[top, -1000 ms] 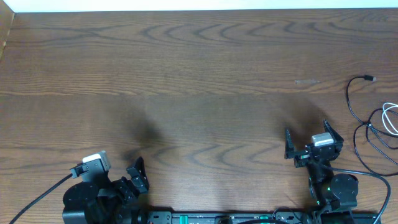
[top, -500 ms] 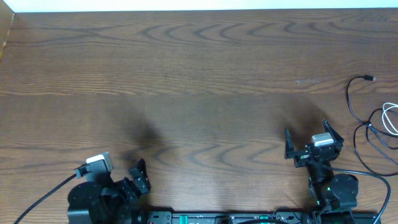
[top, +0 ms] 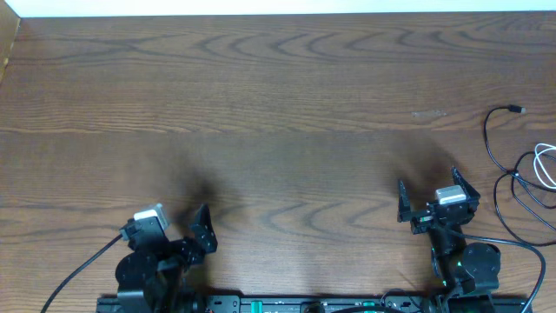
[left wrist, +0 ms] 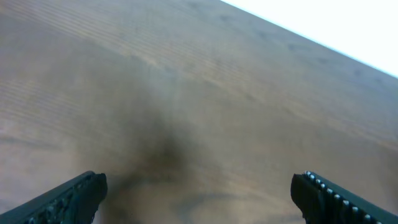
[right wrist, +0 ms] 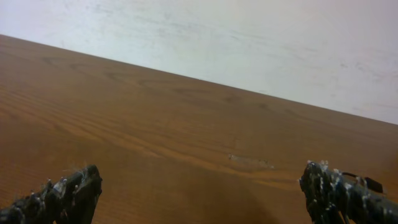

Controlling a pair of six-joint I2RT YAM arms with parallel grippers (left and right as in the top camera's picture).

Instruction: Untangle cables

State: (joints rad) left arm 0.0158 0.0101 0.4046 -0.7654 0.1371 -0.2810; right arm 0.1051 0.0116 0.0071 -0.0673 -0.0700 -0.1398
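Two thin cables lie at the far right edge of the top view, on the brown wooden table point(top: 278, 87). One black cable point(top: 486, 137) starts at a small plug point(top: 516, 109) in the upper right and bends down along the edge in a long wavy line. One white cable point(top: 544, 156) makes small loops just beside it, partly cut off by the edge of the frame. The black line runs close to the white loops, but it is too small to tell if they cross.

The right gripper point(top: 433, 193) sits at the lower right, near the cables but not touching them. Its jaws are spread wide with nothing between them. In its own wrist view the right gripper point(right wrist: 205, 199) shows bare wood between its two dark fingers, and a small dark bit at the lower right may be the plug point(right wrist: 373, 185).

The left gripper point(top: 169, 230) is at the lower left, well apart from the cables. Its jaws are spread wide too. From its wrist view the left gripper point(left wrist: 199, 205) has only blurry wood between its fingers.
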